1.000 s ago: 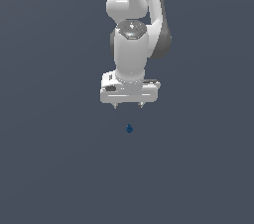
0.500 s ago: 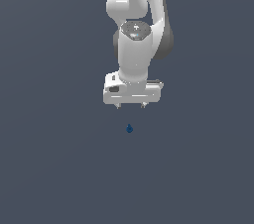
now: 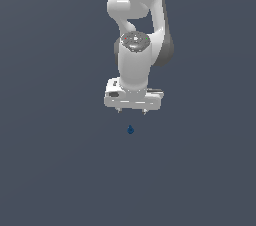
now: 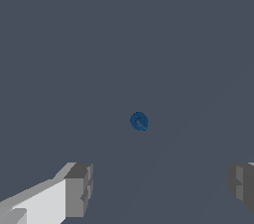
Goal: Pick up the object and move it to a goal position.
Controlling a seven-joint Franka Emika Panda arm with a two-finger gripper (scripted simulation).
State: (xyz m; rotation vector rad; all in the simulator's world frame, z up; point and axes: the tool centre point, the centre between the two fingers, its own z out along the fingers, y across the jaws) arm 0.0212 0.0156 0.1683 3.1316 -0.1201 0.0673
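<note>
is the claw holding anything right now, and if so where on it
Nothing is held. The claw is open and hangs apart from the small blue object, which lies untouched below it.

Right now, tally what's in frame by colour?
Dark blue: 1, the object, on the floor, apart from the claw.
White: 1, the arm with its claw, fingers spread.
Total: 2
</note>
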